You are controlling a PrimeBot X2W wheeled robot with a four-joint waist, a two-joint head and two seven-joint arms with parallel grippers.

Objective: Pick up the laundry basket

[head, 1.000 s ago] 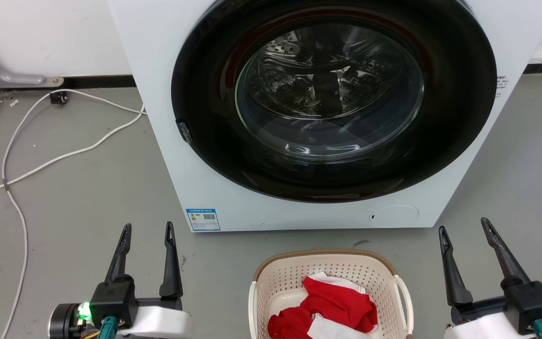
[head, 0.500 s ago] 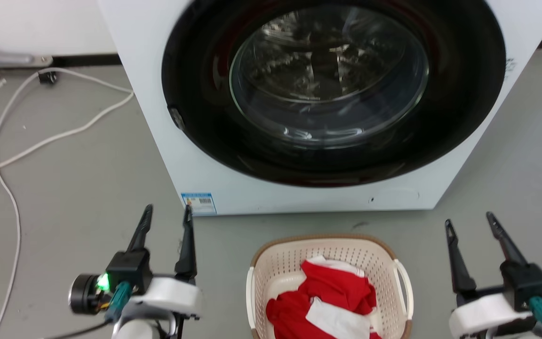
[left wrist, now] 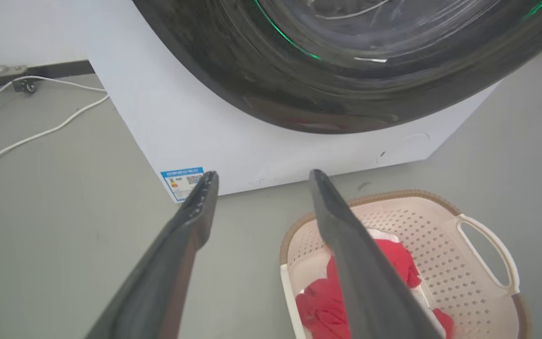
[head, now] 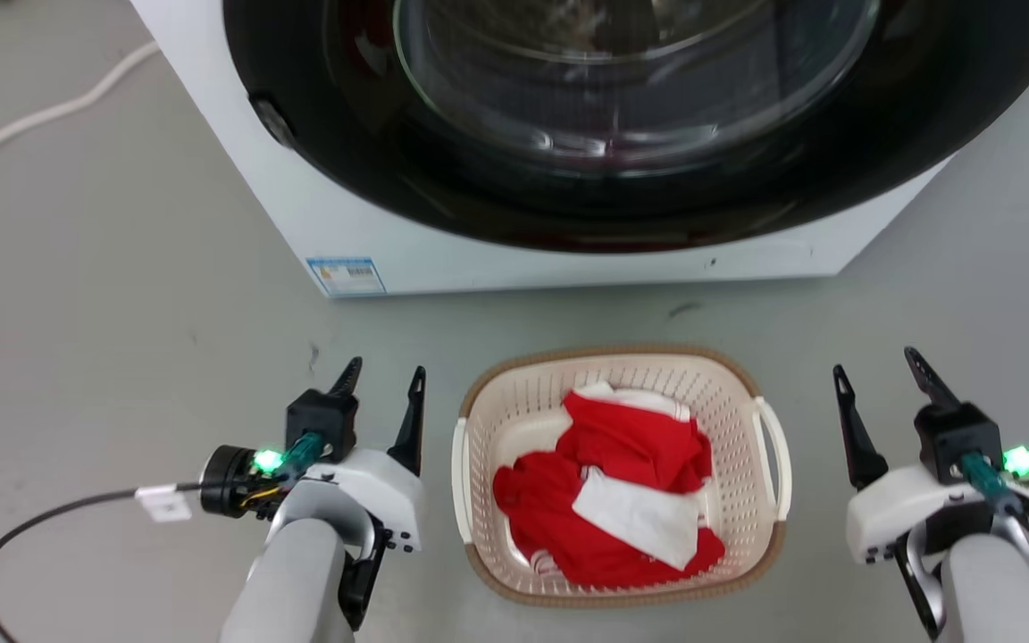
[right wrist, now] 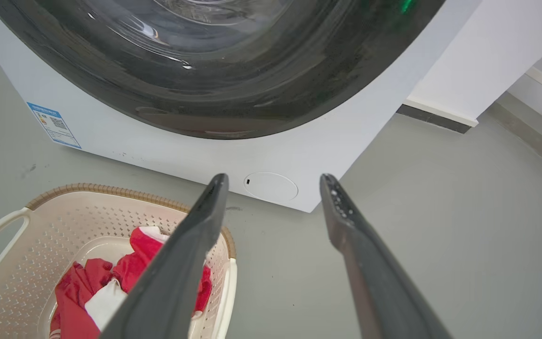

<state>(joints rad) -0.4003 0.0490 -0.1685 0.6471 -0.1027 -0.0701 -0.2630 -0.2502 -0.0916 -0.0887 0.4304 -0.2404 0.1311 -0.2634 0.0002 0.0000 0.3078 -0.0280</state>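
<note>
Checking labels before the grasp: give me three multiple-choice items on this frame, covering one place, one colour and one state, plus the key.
1. Where does the laundry basket sit?
A) on the floor between the left hand and right hand, before the washing machine
B) inside the drum
C) on top of the machine

2. What colour are the clothes in it?
A) blue
B) red and white
C) black

3. What state are the hands in?
A) both shut on handles
B) left shut on the rim
C) both open, touching nothing

Key:
1 A, the head view shows a hand on each side.
2 B, red cloth with white patches.
3 C, jaws apart, clear of the basket.
</note>
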